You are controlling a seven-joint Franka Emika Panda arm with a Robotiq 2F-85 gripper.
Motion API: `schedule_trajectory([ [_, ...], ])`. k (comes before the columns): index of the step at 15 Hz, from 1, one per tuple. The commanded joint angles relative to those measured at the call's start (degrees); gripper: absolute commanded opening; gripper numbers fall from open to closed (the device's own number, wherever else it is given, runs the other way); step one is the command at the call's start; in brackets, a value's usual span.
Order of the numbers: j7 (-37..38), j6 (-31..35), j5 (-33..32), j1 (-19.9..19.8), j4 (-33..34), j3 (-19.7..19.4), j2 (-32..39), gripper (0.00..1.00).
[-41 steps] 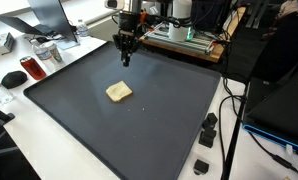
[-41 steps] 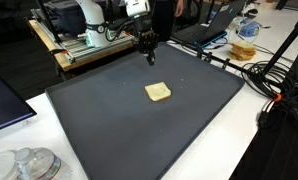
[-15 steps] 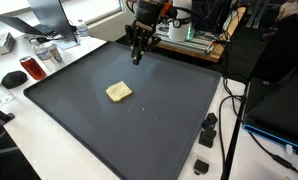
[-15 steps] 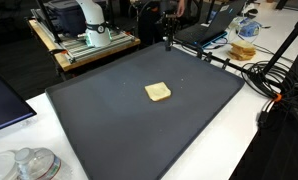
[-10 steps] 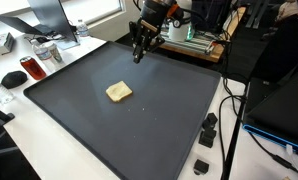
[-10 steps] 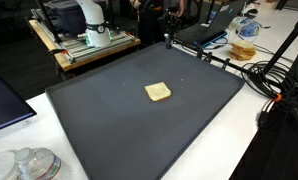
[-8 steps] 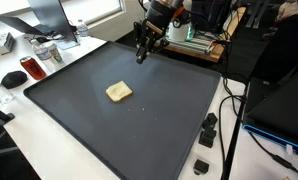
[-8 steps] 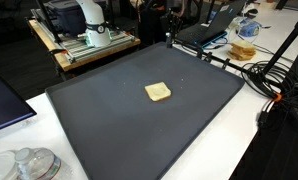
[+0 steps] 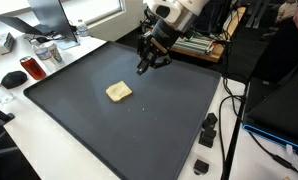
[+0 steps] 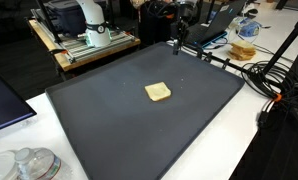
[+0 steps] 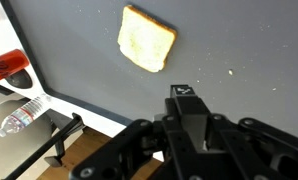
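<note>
Tan bread slice (image 9: pixel 118 92), black mat (image 9: pixel 139 130)

Arm (image 9: pixel 186 8): rounded white shell segments, joined by dark collars, as seen in an exterior view. Gripper (image 9: pixel 142 69): matte black throughout, with blocky angular housing. Its fingers (image 11: pixel 185 95) are flat-faced and black; small pale marking noted near the tip.

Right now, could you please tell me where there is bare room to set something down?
The dark mat is bare all round the bread slice. The widest patch lies between the slice and the near edge, another between it and the pincer at the far edge. It is crowded off the mat, by the red can and the cables.
</note>
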Motion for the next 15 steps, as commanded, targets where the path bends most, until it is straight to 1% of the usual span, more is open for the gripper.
schedule_trajectory([
  [1, 2.0, -4.2, -2.7, 1.6, 7.3, -1.4, 6.8, 0.05],
  [4, 1.0, -6.7, -2.0, 2.1, 11.6, -2.2, 11.2, 0.05],
  [8, 0.2, -9.0, -0.7, 1.7, 16.5, -4.0, 15.3, 0.05],
  [12, -3.7, -10.0, 3.5, 0.0, 19.8, -4.6, 17.5, 0.05],
  [15, -7.0, -9.1, 7.2, -1.2, 20.3, -4.9, 17.5, 0.05],
])
